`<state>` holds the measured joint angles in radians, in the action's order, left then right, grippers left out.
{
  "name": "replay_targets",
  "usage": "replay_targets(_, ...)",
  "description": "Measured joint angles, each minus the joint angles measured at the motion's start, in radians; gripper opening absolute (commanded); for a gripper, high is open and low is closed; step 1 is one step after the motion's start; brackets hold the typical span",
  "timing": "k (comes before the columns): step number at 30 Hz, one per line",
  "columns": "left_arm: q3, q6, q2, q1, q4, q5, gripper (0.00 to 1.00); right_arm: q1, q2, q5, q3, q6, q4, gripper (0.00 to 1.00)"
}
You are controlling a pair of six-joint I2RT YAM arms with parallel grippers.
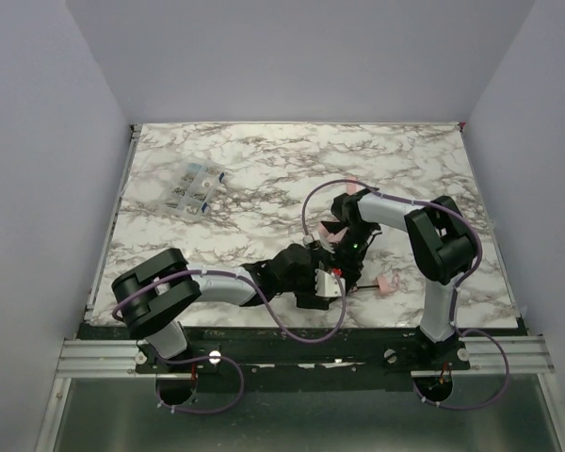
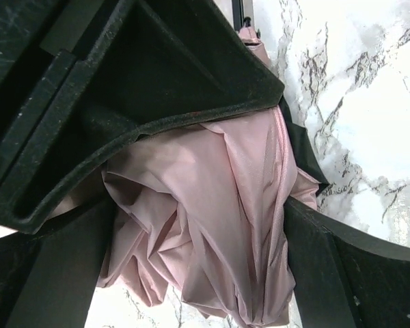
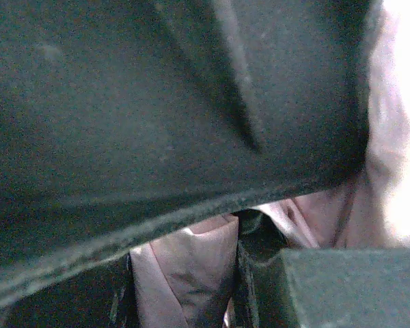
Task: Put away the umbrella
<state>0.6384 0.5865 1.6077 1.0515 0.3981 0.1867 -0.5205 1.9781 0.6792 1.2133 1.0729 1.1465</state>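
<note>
The umbrella's pale pink fabric (image 2: 219, 225) fills the left wrist view, bunched in folds between my left gripper's (image 2: 201, 273) wide-apart jaws; that gripper is open around it. In the top view both grippers meet at the table's front middle, the left gripper (image 1: 334, 275) from the left and the right gripper (image 1: 348, 247) from behind. They hide most of the fabric there. The thin dark shaft (image 1: 365, 285) and small pink handle (image 1: 386, 284) stick out to the right. The right gripper (image 3: 260, 232) is shut on a fold of pink fabric (image 3: 191, 266) beside a dark band.
A clear plastic box (image 1: 196, 188) with small items lies at the back left of the marble table (image 1: 264, 160). A small pink piece (image 1: 353, 185) shows behind the right arm. White walls enclose the table on three sides.
</note>
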Motion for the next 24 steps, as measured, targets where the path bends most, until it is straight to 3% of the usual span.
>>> replay_targets(4,0.044,-0.042,0.021,0.000,-0.076,-0.003,0.70,0.006,-0.004,0.010,-0.005,-0.006,-0.006,0.33)
replay_targets(7,0.075,-0.090,0.047,-0.001,-0.118,0.010,0.61,0.006,-0.027,0.011,-0.016,0.005,-0.024,0.39)
replay_targets(12,0.093,-0.136,0.056,-0.003,-0.145,0.021,0.42,0.018,-0.074,0.026,-0.051,0.040,-0.037,0.62)
replay_targets(24,0.135,-0.165,0.108,-0.033,-0.089,0.061,0.37,0.133,-0.287,0.016,-0.082,0.117,-0.083,0.82)
